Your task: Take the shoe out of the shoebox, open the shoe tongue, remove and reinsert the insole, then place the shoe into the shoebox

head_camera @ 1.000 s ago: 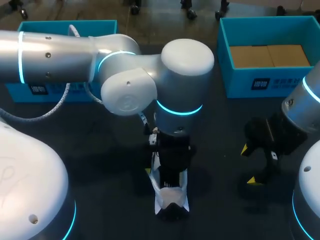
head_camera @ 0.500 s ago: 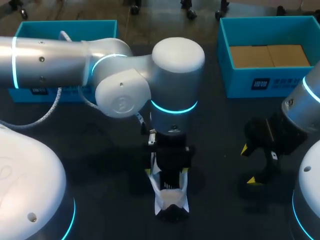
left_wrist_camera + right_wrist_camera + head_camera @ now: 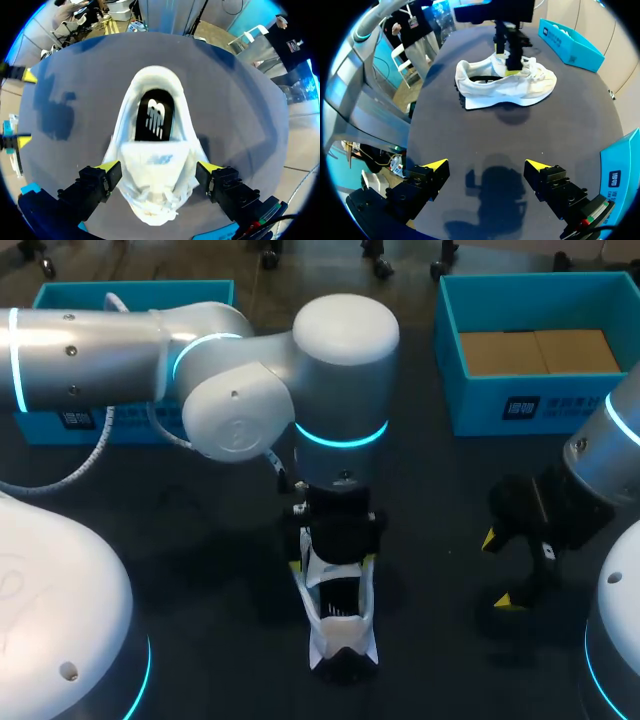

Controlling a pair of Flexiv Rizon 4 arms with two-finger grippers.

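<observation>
Shoe [image 3: 159,150] inside wide-spread left end effector [image 3: 159,169], insole [image 3: 155,117] clearest in left wrist view.

1. I take this for a robotics lab: my left arm [image 3: 90,350] and right arm [image 3: 610,460], grey with glowing blue rings, share one dark table [image 3: 200,540].
2. Well ahead of my jaws stand a left blue box [image 3: 35,425] and a right blue box [image 3: 480,410], open-topped like workstation bins.

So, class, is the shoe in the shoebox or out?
Out. The white shoe stands on its sole on the dark table, away from both blue boxes.
</observation>
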